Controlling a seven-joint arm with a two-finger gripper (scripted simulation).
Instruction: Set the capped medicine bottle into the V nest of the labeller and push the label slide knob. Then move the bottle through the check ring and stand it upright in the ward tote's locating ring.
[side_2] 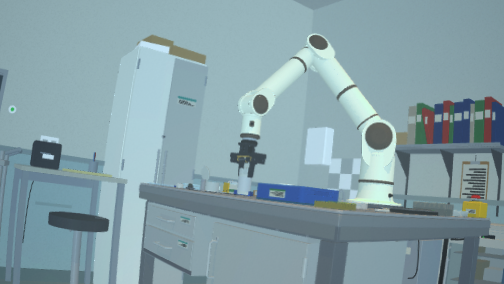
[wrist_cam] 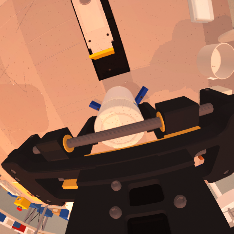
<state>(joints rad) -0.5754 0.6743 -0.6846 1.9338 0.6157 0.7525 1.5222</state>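
On the left part of the workbench the white capped medicine bottle (side_2: 244, 182) (wrist_cam: 119, 117) stands upright over the blue V nest plates (wrist_cam: 141, 95) of the labeller. The labeller's black slide track (wrist_cam: 105, 37) with its pale slide and yellow knob (wrist_cam: 102, 53) runs away from the bottle. The white check ring (wrist_cam: 217, 61) stands off to the side on the tan mat. The blue ward tote (side_2: 297, 193) lies further right on the bench. My gripper (side_2: 247, 167) (wrist_cam: 117, 125) comes straight down over the bottle and is closed around its body.
A tall white cabinet (side_2: 157, 115) stands behind the bench's left end. The arm's base (side_2: 376, 190) sits at the right of the bench, with a shelf of binders (side_2: 455, 121) beyond. A side table with a stool (side_2: 78, 221) is far left.
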